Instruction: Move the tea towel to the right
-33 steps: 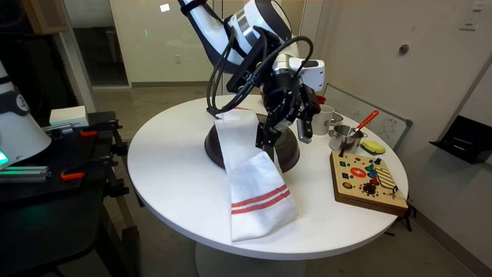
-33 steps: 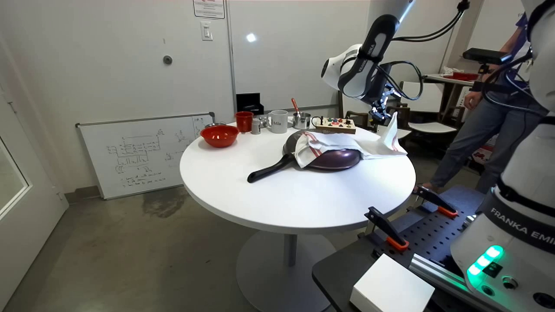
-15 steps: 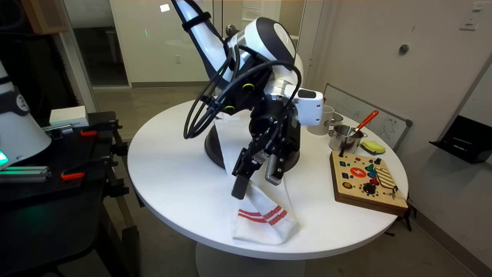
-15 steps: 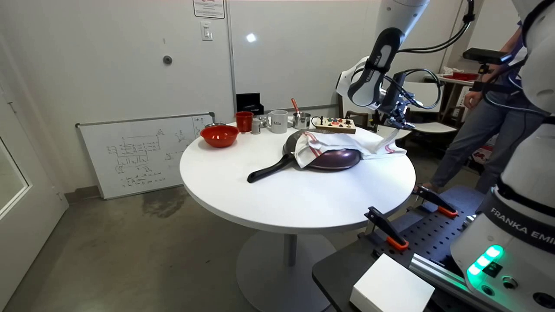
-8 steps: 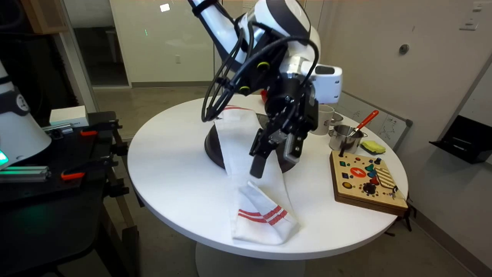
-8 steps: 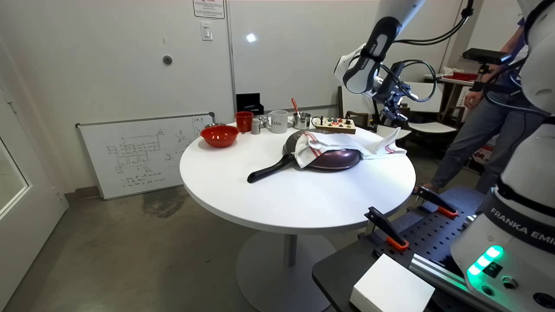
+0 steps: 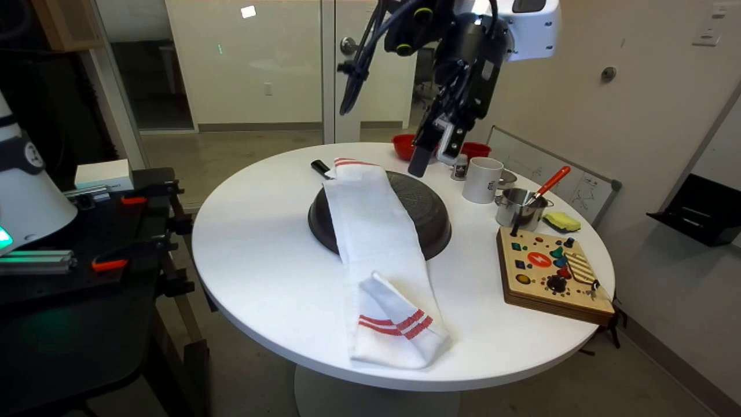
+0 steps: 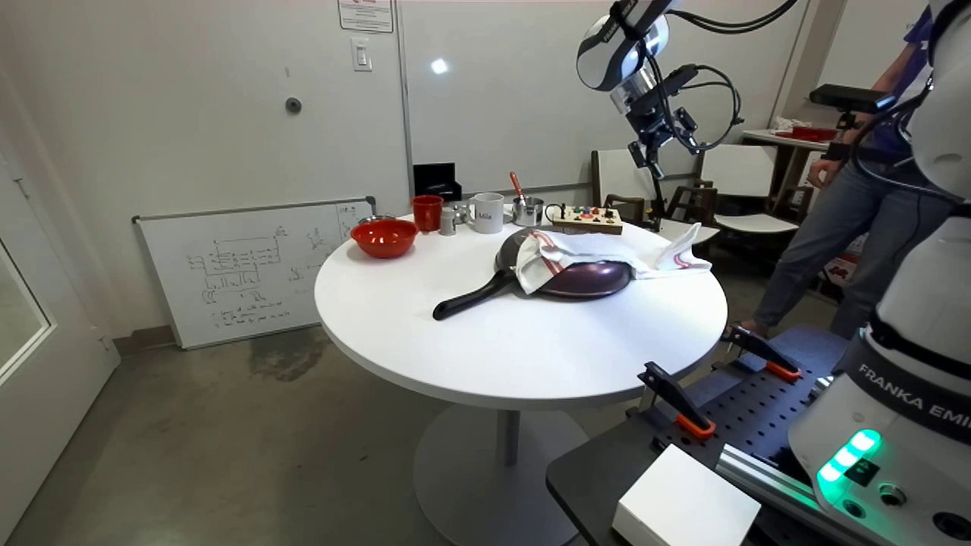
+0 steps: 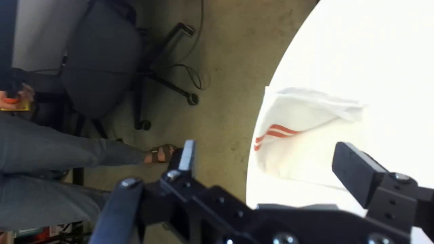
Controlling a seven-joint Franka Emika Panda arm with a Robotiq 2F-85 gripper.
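The tea towel (image 7: 376, 226) is a long white strip with red stripes near its ends. It shows in both exterior views (image 8: 588, 246), draped over an upturned dark pan (image 7: 428, 211). Its near striped end lies on the white table, with a folded corner standing up a little. In the wrist view, the striped end of the towel (image 9: 305, 149) lies close to the table edge. My gripper (image 7: 433, 162) is open and empty, well above the table and apart from the towel. It also shows raised in an exterior view (image 8: 645, 163), and its fingers stand wide apart in the wrist view (image 9: 265, 145).
A wooden switch board (image 7: 553, 275), a yellow sponge (image 7: 561, 222), a steel pot (image 7: 515, 208) with a red-handled utensil and a white mug (image 7: 481, 182) stand along one side. A red bowl (image 8: 384, 238) and the pan's handle (image 8: 470, 298) show too. A person (image 8: 872, 182) stands nearby.
The towel's striped end, raised beside the gripper earlier, has come down into a loose fold on the table. The gripper first went down, then rose well clear of the towel.
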